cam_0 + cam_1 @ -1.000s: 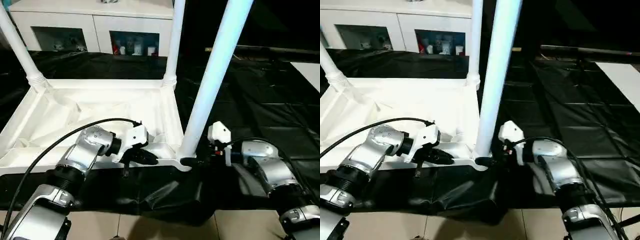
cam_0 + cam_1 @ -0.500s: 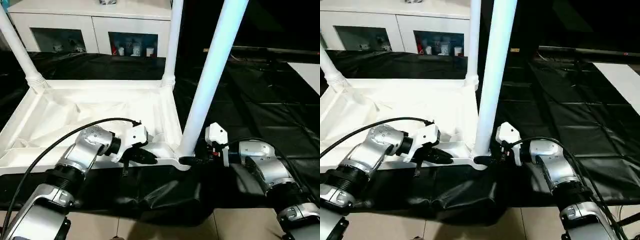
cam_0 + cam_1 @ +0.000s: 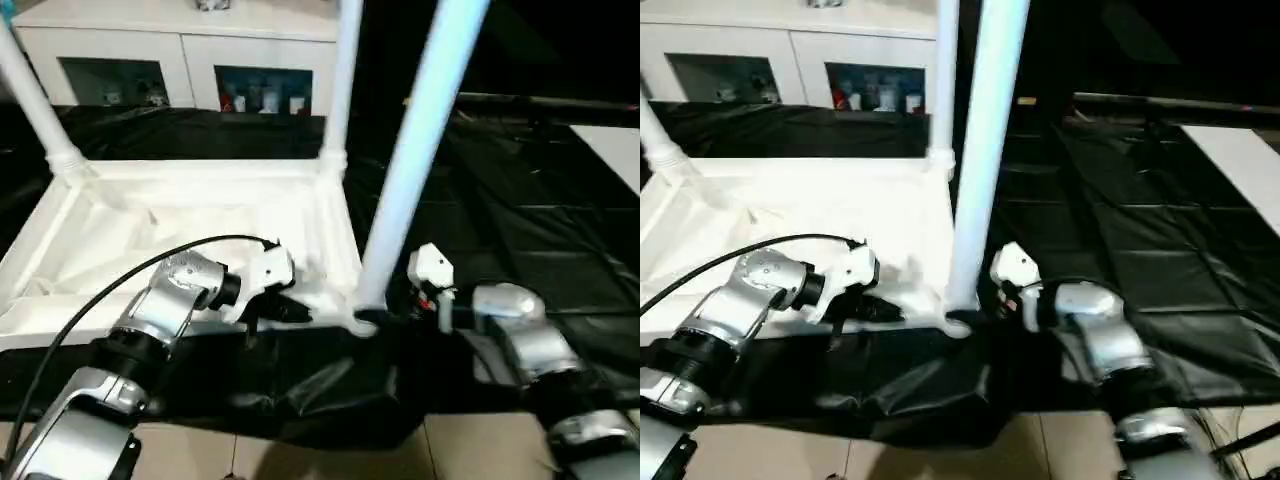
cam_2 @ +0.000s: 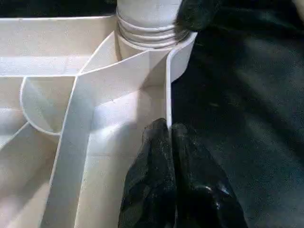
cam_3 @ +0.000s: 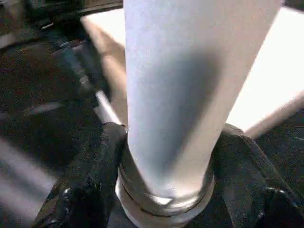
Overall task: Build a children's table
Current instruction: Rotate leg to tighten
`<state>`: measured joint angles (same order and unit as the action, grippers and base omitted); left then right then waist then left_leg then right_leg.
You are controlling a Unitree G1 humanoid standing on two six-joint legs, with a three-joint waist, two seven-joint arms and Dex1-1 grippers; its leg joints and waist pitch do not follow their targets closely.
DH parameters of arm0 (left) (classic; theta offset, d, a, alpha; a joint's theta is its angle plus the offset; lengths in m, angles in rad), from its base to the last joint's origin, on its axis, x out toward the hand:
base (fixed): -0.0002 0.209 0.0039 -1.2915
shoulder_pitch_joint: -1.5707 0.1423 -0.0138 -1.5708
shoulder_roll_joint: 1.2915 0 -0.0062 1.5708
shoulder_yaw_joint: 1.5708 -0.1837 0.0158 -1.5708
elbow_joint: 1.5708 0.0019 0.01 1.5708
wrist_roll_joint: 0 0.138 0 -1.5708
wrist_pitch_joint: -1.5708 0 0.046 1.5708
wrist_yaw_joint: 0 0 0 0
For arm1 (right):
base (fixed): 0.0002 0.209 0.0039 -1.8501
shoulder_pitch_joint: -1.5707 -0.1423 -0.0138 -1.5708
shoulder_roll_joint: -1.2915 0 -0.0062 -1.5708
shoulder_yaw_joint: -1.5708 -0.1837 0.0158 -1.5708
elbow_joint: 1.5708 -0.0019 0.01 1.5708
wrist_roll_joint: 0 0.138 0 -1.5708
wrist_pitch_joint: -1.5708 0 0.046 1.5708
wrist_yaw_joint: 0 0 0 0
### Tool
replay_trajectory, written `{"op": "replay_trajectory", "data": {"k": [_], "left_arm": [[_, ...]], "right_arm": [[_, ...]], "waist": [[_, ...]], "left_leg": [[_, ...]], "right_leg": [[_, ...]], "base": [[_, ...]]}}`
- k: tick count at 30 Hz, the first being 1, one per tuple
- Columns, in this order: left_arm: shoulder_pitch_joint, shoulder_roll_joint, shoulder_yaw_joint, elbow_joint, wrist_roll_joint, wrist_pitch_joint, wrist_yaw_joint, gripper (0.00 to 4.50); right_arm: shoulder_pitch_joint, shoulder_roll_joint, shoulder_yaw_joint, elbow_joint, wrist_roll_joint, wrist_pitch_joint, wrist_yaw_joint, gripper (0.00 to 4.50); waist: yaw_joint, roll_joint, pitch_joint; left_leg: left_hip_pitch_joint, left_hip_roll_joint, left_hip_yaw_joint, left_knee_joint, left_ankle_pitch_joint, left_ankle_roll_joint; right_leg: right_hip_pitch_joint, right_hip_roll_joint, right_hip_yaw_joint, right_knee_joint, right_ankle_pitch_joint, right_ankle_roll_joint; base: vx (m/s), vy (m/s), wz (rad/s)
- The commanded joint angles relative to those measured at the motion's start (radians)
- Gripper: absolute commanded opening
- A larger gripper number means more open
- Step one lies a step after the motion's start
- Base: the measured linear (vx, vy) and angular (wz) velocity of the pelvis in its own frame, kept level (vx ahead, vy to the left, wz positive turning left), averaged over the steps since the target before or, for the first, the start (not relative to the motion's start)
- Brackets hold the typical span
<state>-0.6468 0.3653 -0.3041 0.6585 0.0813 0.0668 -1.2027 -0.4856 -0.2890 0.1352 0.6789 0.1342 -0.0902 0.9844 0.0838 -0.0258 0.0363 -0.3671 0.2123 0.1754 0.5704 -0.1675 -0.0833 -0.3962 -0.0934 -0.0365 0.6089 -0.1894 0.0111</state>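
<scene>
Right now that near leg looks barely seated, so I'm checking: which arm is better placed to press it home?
Probably the right. The right gripper already straddles the near leg at its corner socket; the left gripper is pinching the tabletop rim.

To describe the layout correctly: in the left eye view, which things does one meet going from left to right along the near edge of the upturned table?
left gripper → near-right table leg → right gripper → right forearm

White tube leg [image 5: 183,95] between the right tool's [image 5: 166,183] two black fingers [image 5: 90,180].
</scene>
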Motion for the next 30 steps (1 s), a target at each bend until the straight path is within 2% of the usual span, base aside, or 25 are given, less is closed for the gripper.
{"op": "replay_trajectory", "data": {"k": [1, 2, 4, 5, 6, 9, 14, 15, 17, 19, 21, 22, 24, 26, 29, 30], "left_arm": [[-0.024, -0.056, -0.022, 0.075, 0.031, 0.006, 0.093, 0.00], [-0.026, -0.059, -0.021, 0.079, 0.031, 0.006, 0.097, 0.00], [-0.071, -0.127, 0.001, 0.146, 0.031, 0.024, 0.214, 0.00], [-0.073, -0.129, 0.002, 0.149, 0.032, 0.025, 0.218, 0.00], [-0.081, -0.139, 0.004, 0.159, 0.033, 0.026, 0.235, 0.00], [-0.126, -0.205, 0.023, 0.239, 0.031, 0.044, 0.319, 0.00], [-0.155, -0.245, 0.029, 0.322, 0.036, 0.027, 0.329, 0.00], [-0.157, -0.245, 0.027, 0.331, 0.041, 0.024, 0.331, 0.00], [-0.160, -0.243, 0.025, 0.341, 0.045, 0.020, 0.332, 0.00], [-0.161, -0.237, 0.025, 0.348, 0.049, 0.013, 0.331, 0.00], [-0.164, -0.230, 0.023, 0.360, 0.056, -0.001, 0.323, 0.00], [-0.164, -0.228, 0.022, 0.362, 0.058, -0.005, 0.319, 0.00], [-0.164, -0.223, 0.020, 0.366, 0.061, -0.017, 0.310, 0.00], [-0.153, -0.204, 0.007, 0.355, 0.064, -0.039, 0.256, 0.00], [-0.126, -0.168, -0.016, 0.322, 0.066, -0.066, 0.172, 0.00], [-0.120, -0.159, -0.019, 0.316, 0.067, -0.071, 0.157, 0.00]], "right_arm": [[-0.016, 0.053, -0.040, 0.073, -0.029, 0.033, -0.212, 2.51], [-0.017, 0.057, -0.042, 0.076, -0.030, 0.034, -0.224, 2.51], [-0.038, 0.141, -0.069, 0.142, -0.059, 0.060, -0.461, 2.51], [-0.039, 0.143, -0.070, 0.145, -0.060, 0.060, -0.469, 2.50], [-0.045, 0.155, -0.074, 0.158, -0.065, 0.062, -0.506, 2.45], [-0.097, 0.236, -0.107, 0.242, -0.066, 0.072, -0.708, 2.24], [-0.148, 0.302, -0.099, 0.283, -0.093, 0.055, -0.783, 2.10], [-0.154, 0.304, -0.093, 0.287, -0.099, 0.044, -0.780, 2.10], [-0.161, 0.305, -0.085, 0.293, -0.106, 0.025, -0.774, 2.10], [-0.155, 0.299, -0.090, 0.284, -0.098, -0.005, -0.751, 2.77], [-0.149, 0.282, -0.093, 0.277, -0.098, -0.032, -0.734, 2.84], [-0.148, 0.276, -0.091, 0.274, -0.100, -0.038, -0.727, 2.96], [-0.144, 0.262, -0.087, 0.269, -0.107, -0.048, -0.713, 3.19], [-0.127, 0.205, -0.060, 0.238, -0.124, -0.069, -0.610, 3.30], [-0.079, 0.113, -0.013, 0.149, -0.119, -0.098, -0.394, 3.42], [-0.067, 0.091, -0.005, 0.125, -0.111, -0.104, -0.345, 3.42]], "waist": [[-0.002, -0.001, -0.047], [-0.002, 0.000, -0.047], [-0.010, 0.001, -0.046], [-0.013, 0.003, -0.046], [-0.017, 0.000, -0.046], [-0.024, 0.006, -0.046], [-0.027, 0.005, -0.048], [-0.027, 0.001, -0.048], [-0.026, 0.005, -0.048], [-0.025, 0.001, -0.047], [-0.024, 0.001, -0.047], [-0.024, -0.002, -0.048], [-0.018, -0.001, -0.050], [-0.017, -0.002, -0.050], [-0.011, 0.004, -0.055], [-0.009, 0.000, -0.055]], "left_leg": [[0.013, 0.011, 0.005, -0.072, -0.310, -0.001], [0.016, 0.010, 0.003, -0.073, -0.325, -0.016], [0.009, 0.007, -0.002, -0.078, -0.337, -0.034], [0.012, 0.005, -0.003, -0.078, -0.354, -0.042], [0.010, 0.005, -0.005, -0.079, -0.366, -0.039], [0.014, 0.004, -0.005, -0.077, -0.388, -0.035], [0.007, 0.002, -0.006, -0.079, -0.379, -0.028], [0.008, 0.003, -0.005, -0.078, -0.375, -0.025], [0.007, 0.005, -0.004, -0.078, -0.367, -0.019], [0.007, 0.005, -0.003, -0.078, -0.364, -0.010], [0.009, 0.005, -0.002, -0.078, -0.369, -0.007], [0.008, 0.006, -0.001, -0.077, -0.365, -0.004], [0.005, 0.007, -0.001, -0.077, -0.332, 0.002], [0.005, 0.006, 0.001, -0.075, -0.317, 0.008], [0.001, 0.007, 0.003, -0.067, -0.245, 0.041], [-0.002, 0.007, 0.004, -0.063, -0.224, 0.057]], "right_leg": [[0.032, -0.037, 0.024, -0.083, -0.300, -0.195], [0.028, -0.037, 0.024, -0.087, -0.335, -0.181], [0.030, -0.036, 0.022, -0.087, -0.370, -0.162], [0.025, -0.037, 0.022, -0.091, -0.393, -0.152], [0.026, -0.036, 0.021, -0.092, -0.398, -0.149], [0.018, -0.035, 0.022, -0.096, -0.394, -0.158], [0.023, -0.033, 0.022, -0.093, -0.349, -0.159], [0.023, -0.033, 0.022, -0.093, -0.333, -0.162], [0.025, -0.034, 0.023, -0.090, -0.307, -0.170], [0.026, -0.035, 0.023, -0.090, -0.299, -0.176], [0.025, -0.035, 0.023, -0.092, -0.312, -0.175], [0.026, -0.035, 0.023, -0.092, -0.310, -0.174], [0.030, -0.036, 0.024, -0.087, -0.270, -0.179], [0.031, -0.036, 0.024, -0.086, -0.246, -0.185], [0.043, -0.032, 0.023, -0.072, -0.092, -0.218], [0.045, -0.032, 0.022, -0.066, -0.041, -0.231]], "base": [[0.000, 0.000, 0.00], [0.000, 0.000, 0.00], [0.000, 0.000, 0.00], [0.000, 0.000, 0.00], [0.000, 0.000, 0.00], [0.000, 0.000, 0.00], [0.000, 0.000, 0.00], [0.000, 0.000, 0.00], [0.000, 0.000, 0.00], [0.000, 0.000, 0.00], [0.000, 0.000, 0.00], [0.000, 0.000, 0.00], [0.000, 0.000, 0.00], [0.000, 0.000, 0.00], [0.000, 0.000, 0.00], [0.000, 0.000, 0.00]]}}
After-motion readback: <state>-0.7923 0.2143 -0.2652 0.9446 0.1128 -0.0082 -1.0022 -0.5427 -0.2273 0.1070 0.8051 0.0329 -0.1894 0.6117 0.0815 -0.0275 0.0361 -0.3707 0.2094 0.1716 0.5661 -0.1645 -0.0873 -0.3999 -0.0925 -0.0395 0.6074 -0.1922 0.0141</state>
